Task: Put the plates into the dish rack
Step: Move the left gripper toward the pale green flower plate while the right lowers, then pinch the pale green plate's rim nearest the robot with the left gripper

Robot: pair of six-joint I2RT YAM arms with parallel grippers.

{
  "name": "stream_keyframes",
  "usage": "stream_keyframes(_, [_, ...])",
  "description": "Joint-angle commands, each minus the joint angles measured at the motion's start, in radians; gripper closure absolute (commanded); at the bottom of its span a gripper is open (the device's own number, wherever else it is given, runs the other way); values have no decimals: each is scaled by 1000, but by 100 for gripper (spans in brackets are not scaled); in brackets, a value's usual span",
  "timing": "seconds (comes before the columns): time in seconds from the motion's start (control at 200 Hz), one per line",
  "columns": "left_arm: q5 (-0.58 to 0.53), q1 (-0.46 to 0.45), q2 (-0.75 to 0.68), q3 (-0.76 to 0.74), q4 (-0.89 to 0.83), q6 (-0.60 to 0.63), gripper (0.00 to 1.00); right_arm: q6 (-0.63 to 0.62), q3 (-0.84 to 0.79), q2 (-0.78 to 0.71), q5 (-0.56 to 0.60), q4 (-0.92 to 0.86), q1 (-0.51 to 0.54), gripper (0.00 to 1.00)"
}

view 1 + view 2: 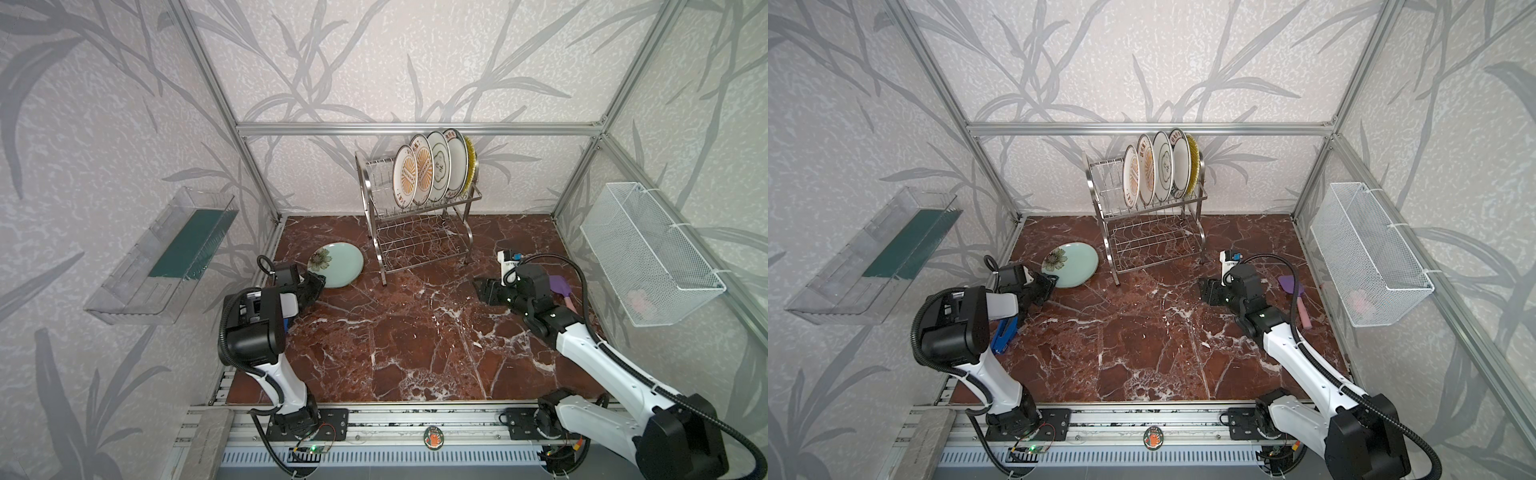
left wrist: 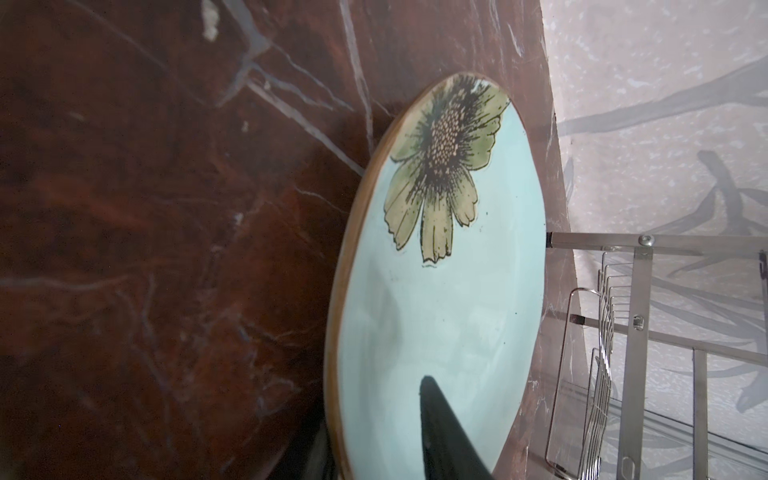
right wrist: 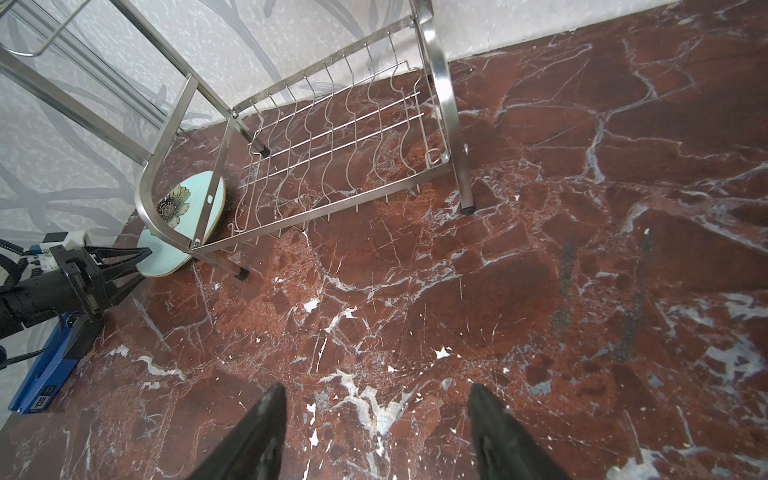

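Celadon plate (image 1: 338, 266) beside the dish rack (image 1: 436, 205) sits rim-first between the left fingers (image 2: 440, 436), clamp unclear; right fingers (image 3: 257, 432), farther off, gape empty.

left arm (image 1: 266, 328) stretched low, left fingers (image 3: 120, 253) parted; right arm (image 1: 582, 345) low, right fingers (image 3: 257, 436) spread wide

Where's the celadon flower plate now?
In both top views the celadon flower plate lies on the marble tabletop, left of the dish rack, with the left gripper at its near rim.
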Motion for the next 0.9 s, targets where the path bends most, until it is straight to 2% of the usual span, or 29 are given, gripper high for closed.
stream_keyframes(0.0, [-24, 0, 50, -13, -36, -30, 69, -7, -18, -27, -8, -3, -13, 32])
stream_keyframes(0.895, [-26, -7, 83, -32, 14, -60, 78, -7, -24, -51, -25, -17, -46, 32])
